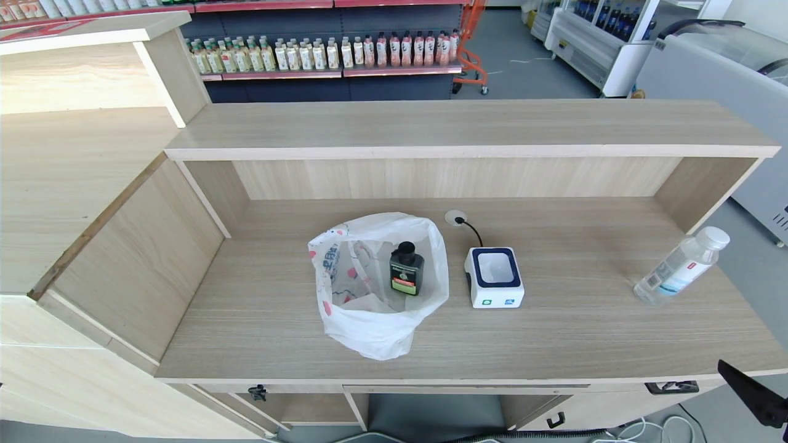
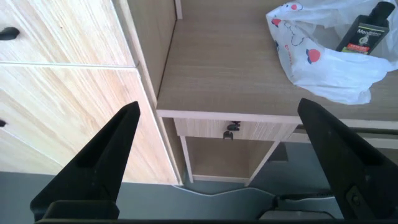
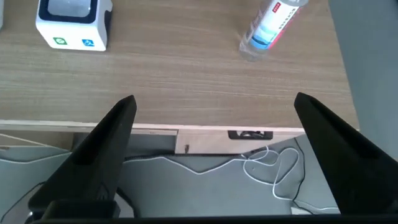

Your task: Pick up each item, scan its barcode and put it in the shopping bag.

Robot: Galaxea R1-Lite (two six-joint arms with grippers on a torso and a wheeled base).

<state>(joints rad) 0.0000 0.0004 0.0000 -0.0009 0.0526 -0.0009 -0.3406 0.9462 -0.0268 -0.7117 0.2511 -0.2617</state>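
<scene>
Sitting between shopping bag and water bottle: scanner | dark bottle bagged | left end effector, right end effector spread

1. Taking the scanner as my centre, the shopping bag sits just beside it at 9 o'clock, with a narrow strip of tabletop between them.
2. Toward 3 o'clock I have broad bare tabletop as far as the water bottle, near the right edge.
3. At 12 o'clock the scanner's cable crosses the gap to the back wall, which is topped by a raised ledge.
4. The left side panel walls off its end; the right side panel stands only under the ledge.
5. At 6 o'clock the front edge is open.
6. The bag's mouth gapes upward. A dark bottle fills its 3 o'clock side.
</scene>
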